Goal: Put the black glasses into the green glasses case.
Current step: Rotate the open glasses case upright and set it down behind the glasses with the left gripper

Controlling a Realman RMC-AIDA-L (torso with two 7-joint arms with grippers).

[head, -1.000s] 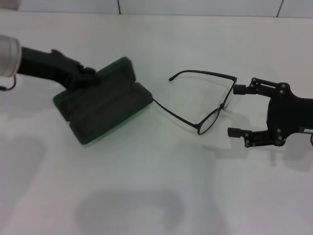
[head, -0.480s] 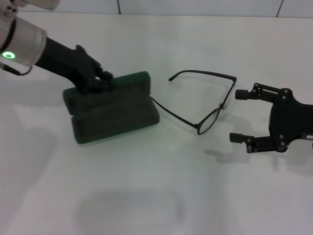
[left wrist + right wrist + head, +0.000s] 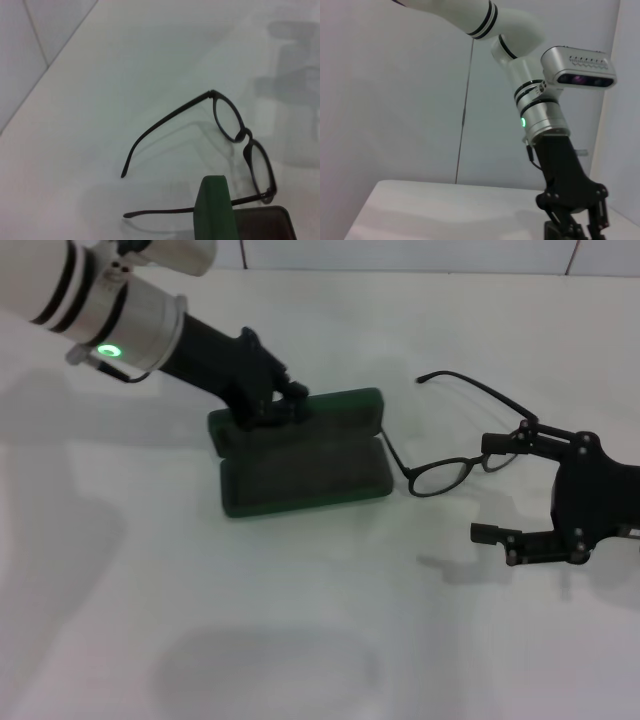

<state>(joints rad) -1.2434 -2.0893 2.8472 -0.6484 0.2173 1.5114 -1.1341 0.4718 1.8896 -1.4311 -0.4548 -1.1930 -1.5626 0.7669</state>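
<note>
Left pincer grips the green glasses case mid-frame; right pincer gapes by the black glasses — pinch the bridge, not lenses.

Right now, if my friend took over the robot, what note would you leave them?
Left claw: shut on the far edge of the green glasses case, which lies open on the table.
Right claw: open, right beside the black glasses, not gripping them.
The glasses lie unfolded on the table, one temple tip at the case's end.
Done: case open and held.
Left: grasp the glasses, set them in the case.
</note>
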